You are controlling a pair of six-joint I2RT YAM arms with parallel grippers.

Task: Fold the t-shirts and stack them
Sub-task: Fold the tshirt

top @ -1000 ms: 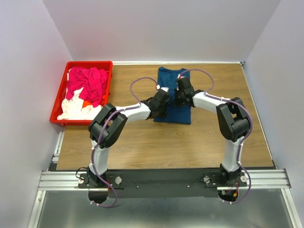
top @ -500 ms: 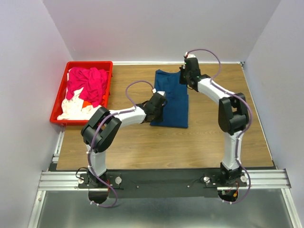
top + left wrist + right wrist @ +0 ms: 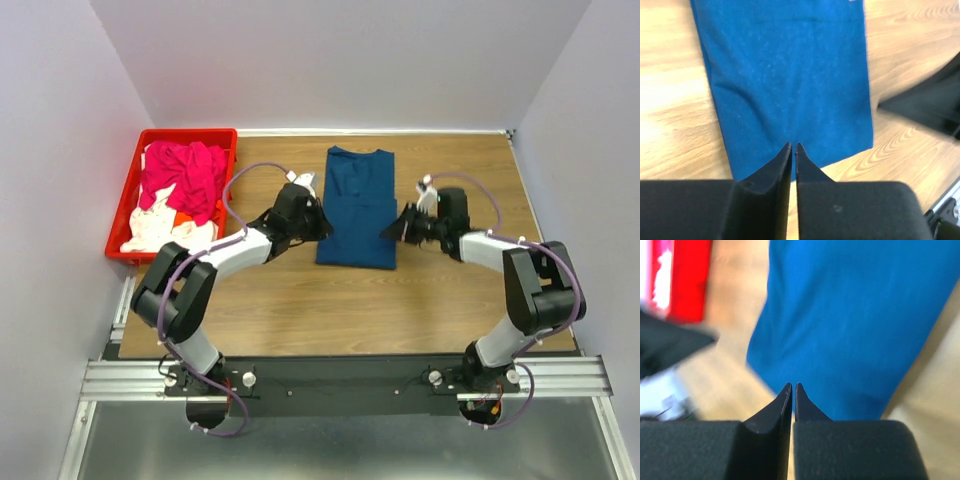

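1. Currently, left gripper pinched together, holding nothing, at navy t-shirt left edge.
2. Right gripper likewise, at its right edge.
3. Navy t-shirt lies flat on table; other t-shirts heaped in red crate.

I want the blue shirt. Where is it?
In the top view, the blue t-shirt lies on the wooden table between the left gripper and right gripper, right of the red crate.

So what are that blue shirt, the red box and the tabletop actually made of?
The blue shirt looks like soft, matte knit cloth: it lies flat with faint creases. The red box seems to be hard plastic, with straight, evenly coloured walls. The tabletop shows wood grain, though it could be printed laminate.
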